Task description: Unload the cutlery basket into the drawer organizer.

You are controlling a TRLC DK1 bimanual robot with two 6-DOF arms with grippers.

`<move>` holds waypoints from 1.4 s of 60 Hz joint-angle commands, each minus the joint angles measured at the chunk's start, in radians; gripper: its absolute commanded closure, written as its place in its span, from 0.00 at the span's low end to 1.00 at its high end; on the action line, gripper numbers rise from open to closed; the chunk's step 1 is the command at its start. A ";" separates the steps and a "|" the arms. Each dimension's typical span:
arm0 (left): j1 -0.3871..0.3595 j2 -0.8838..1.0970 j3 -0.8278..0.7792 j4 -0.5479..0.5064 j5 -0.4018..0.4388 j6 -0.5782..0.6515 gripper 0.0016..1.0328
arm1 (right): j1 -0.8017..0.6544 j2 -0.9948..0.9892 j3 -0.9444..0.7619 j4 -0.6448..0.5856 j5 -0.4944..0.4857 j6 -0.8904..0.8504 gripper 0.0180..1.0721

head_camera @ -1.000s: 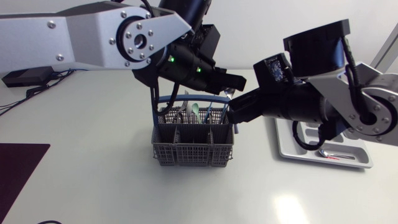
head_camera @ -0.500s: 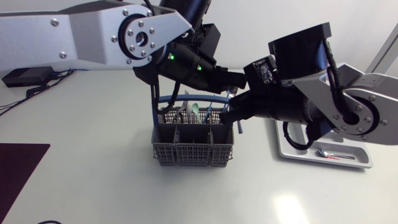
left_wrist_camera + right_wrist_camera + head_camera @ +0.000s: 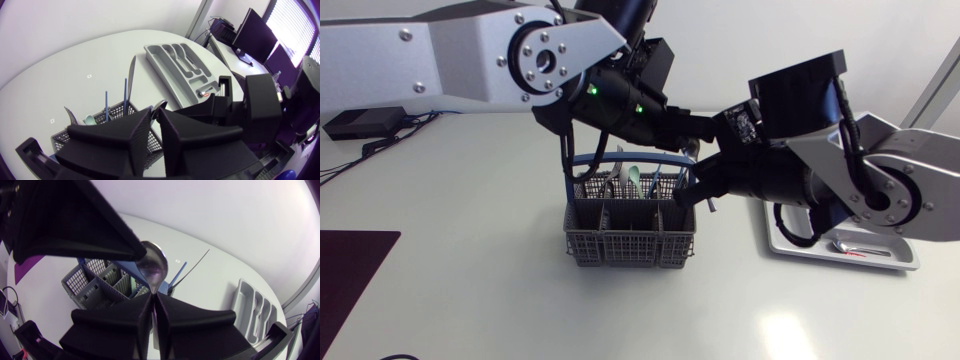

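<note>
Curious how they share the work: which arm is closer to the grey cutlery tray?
Right. The right arm hangs over the tray, its gripper at the basket; the left gripper is above the basket, farther off.

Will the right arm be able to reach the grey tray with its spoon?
Probably yes. The drawer organizer lies on the right arm's side, nothing between, and its hand is shut on the spoon.

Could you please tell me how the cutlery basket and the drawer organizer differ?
The cutlery basket is dark mesh; the drawer organizer is pale and solid. The basket's cutlery stands upright; the organizer's utensil lies flat. Both are grey, compartmented and rest on the table.
</note>
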 commanded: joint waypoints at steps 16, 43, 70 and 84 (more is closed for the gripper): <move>0.008 -0.079 0.051 0.025 0.030 0.003 0.53 | -0.032 -0.099 -0.083 -0.017 -0.031 -0.044 0.90; 0.142 -0.221 -0.114 0.002 -0.033 0.157 0.53 | -0.500 -0.263 -0.158 -0.187 -0.444 -0.377 0.89; 0.189 -0.335 -0.384 0.122 -0.182 0.264 0.53 | -1.034 0.000 -0.131 -0.347 -0.749 -1.040 0.89; 0.224 -0.366 -0.481 0.171 -0.203 0.282 0.53 | -1.190 0.205 -0.022 -0.400 -0.752 -1.324 0.89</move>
